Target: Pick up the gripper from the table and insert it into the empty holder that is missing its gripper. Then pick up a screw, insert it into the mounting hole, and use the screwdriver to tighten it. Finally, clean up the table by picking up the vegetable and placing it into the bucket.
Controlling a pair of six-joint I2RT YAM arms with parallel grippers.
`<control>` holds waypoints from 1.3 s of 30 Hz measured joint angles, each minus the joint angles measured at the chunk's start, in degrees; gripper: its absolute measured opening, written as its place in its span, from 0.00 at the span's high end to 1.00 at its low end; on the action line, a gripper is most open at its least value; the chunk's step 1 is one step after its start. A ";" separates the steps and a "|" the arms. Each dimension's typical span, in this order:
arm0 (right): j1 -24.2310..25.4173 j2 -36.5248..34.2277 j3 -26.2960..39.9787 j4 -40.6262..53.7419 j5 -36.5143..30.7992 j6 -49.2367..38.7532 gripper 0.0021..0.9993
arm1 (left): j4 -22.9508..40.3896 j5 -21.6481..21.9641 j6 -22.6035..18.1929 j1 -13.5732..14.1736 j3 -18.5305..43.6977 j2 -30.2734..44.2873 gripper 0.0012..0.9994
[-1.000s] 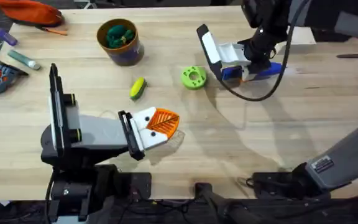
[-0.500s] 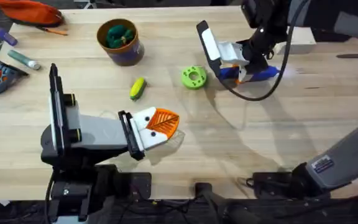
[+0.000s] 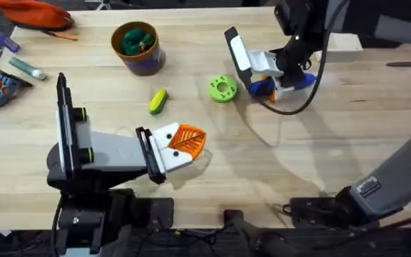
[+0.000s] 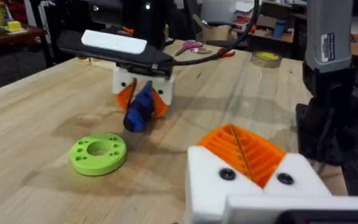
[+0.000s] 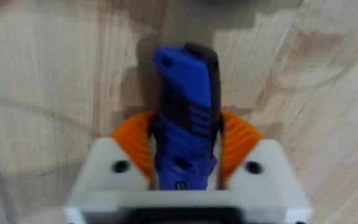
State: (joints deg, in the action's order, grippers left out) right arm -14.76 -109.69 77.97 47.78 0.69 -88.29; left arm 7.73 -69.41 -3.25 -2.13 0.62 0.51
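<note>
From above, the right gripper (image 3: 273, 77) is clamped on the screwdriver (image 3: 291, 82) and has moved a little toward the green ring dish (image 3: 222, 88) since a moment ago. The left gripper (image 3: 184, 143) stays low over the table with its orange fingers pressed together. The vegetable (image 3: 158, 101) lies on the table near the bucket (image 3: 139, 48). From the left wrist, the screwdriver (image 4: 140, 110) hangs tilted behind the green ring dish (image 4: 98, 153). From the right wrist, orange pads (image 5: 236, 142) squeeze the screwdriver (image 5: 184, 112) from both sides. I think the screwdriver is just being carried.
</note>
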 joint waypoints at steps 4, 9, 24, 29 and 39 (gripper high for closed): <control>0.00 0.00 0.21 -1.02 0.02 0.99 0.12 | 0.00 0.00 0.00 0.00 0.00 0.00 0.99; 0.00 0.00 0.42 -1.63 0.02 2.76 0.03 | 0.00 0.00 0.00 0.00 0.00 0.00 0.99; 0.00 3.36 13.51 8.95 4.89 11.61 0.01 | 0.00 0.01 0.00 0.00 0.00 0.00 0.99; 0.00 5.09 21.12 9.66 6.91 16.94 0.01 | 0.00 0.01 0.00 0.00 0.00 0.00 0.99; 0.00 5.34 36.96 8.82 17.87 42.32 0.01 | 0.00 0.02 0.00 0.00 0.00 0.00 0.99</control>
State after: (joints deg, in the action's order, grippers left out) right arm -14.76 -104.34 114.93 56.60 18.56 -45.97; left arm 7.73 -69.39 -3.25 -2.13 0.62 0.51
